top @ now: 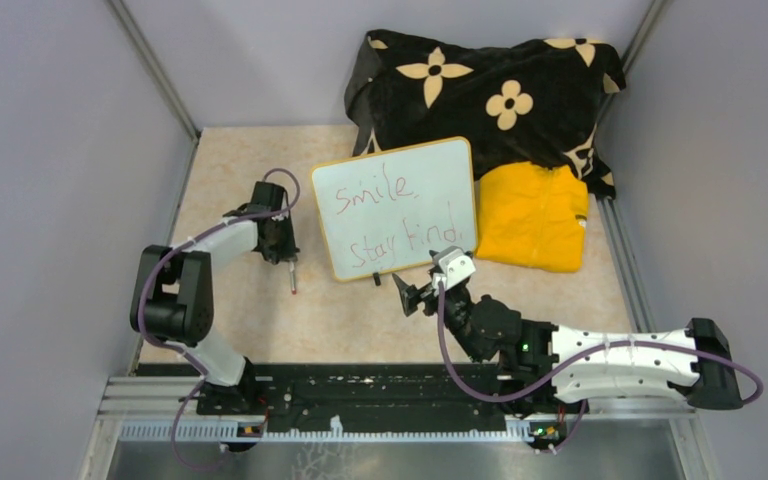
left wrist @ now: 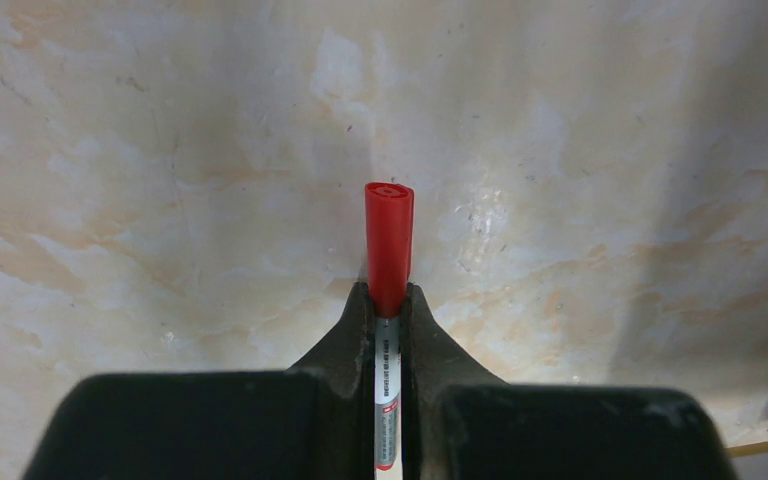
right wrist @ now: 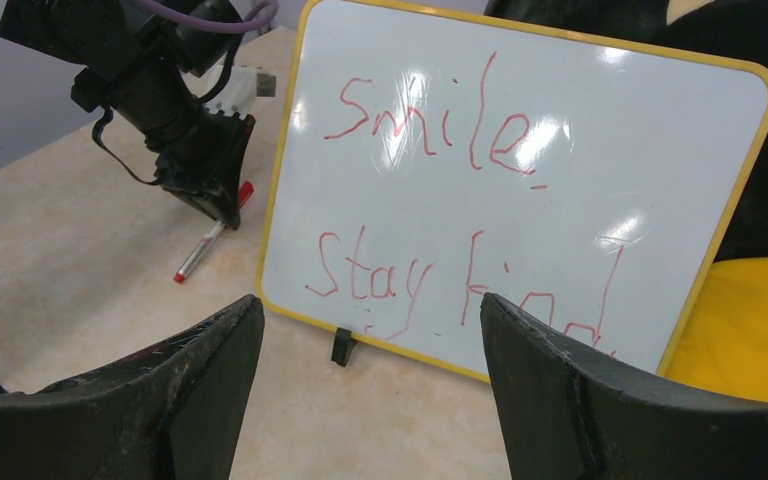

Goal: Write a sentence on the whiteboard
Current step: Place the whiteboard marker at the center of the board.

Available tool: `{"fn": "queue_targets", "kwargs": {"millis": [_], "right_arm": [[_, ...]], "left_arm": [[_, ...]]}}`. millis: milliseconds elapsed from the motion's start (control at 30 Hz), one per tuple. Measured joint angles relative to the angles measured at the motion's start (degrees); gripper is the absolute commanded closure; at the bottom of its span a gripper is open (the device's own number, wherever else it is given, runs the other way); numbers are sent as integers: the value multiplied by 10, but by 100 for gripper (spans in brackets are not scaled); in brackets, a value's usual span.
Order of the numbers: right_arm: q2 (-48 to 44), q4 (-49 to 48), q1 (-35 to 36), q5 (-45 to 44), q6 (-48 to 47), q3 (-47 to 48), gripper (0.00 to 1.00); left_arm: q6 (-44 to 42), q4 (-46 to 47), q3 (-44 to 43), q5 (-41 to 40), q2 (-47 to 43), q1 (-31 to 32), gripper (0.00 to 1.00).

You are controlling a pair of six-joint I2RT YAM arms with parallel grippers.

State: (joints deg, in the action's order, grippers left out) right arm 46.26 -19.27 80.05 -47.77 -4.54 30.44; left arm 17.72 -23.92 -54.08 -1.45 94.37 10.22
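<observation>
The whiteboard (top: 395, 205) leans upright at mid-table, glossy white in a yellow frame (right wrist: 278, 200) with a small black foot (right wrist: 341, 346). The sentence (top: 375, 195) is in thin red handwriting, "Smile" (right wrist: 430, 120) above "Stay kind". Left of the board, my left gripper (top: 285, 255) hangs low over the table, shut on a slim red-and-white marker (left wrist: 388, 240) whose red cap sticks out past the fingertips. The marker's (right wrist: 200, 250) other end slants down to the tabletop. My right gripper (right wrist: 370, 305) stands open and empty just before the board's lower edge.
A black blanket with cream flowers (top: 480, 90) is heaped behind the board. A folded yellow cloth (top: 535, 215) lies right of it. Grey walls close in on both sides, and a black rail (top: 380, 395) runs along the near edge.
</observation>
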Motion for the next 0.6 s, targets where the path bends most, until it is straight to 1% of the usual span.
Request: {"fn": "queue_targets", "kwargs": {"millis": [100, 267, 600], "right_arm": [[0, 0, 0, 0, -3, 0, 22], [0, -7, 0, 0, -9, 0, 22], [0, -14, -1, 0, -19, 0, 22]], "left_arm": [[0, 3, -5, 1, 4, 0, 94], [0, 3, -13, 2, 14, 0, 86], [-4, 3, -30, 2, 30, 0, 81]]}}
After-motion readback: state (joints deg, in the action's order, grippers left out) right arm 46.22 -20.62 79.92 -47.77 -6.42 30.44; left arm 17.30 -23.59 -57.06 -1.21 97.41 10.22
